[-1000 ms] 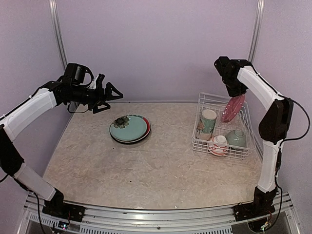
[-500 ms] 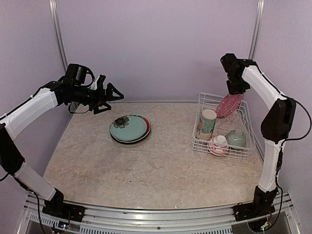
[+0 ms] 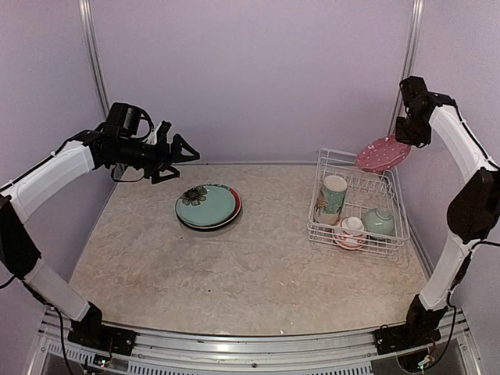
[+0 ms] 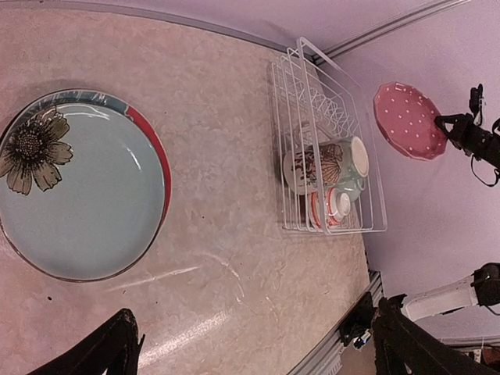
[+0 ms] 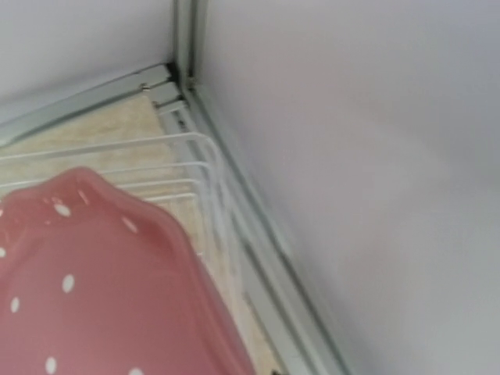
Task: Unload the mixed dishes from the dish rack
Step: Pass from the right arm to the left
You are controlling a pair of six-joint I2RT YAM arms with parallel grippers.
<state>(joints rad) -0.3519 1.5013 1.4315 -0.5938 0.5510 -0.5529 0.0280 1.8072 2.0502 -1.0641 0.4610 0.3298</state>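
Aloft, pink plate (image 3: 382, 153) in R end effector (image 3: 405, 139), over rack (image 3: 359, 248)

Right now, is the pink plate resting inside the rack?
No, the right end effector holds the plate in the air above the rack's far edge.

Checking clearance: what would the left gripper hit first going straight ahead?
Nothing near: the left gripper, open, points right, passing above the stacked plates; farther on perhaps the dish rack, depth unclear.

Right end effector (image 3: 406, 138) apparently grips pink plate (image 3: 383, 153) above dish rack (image 3: 342, 161).
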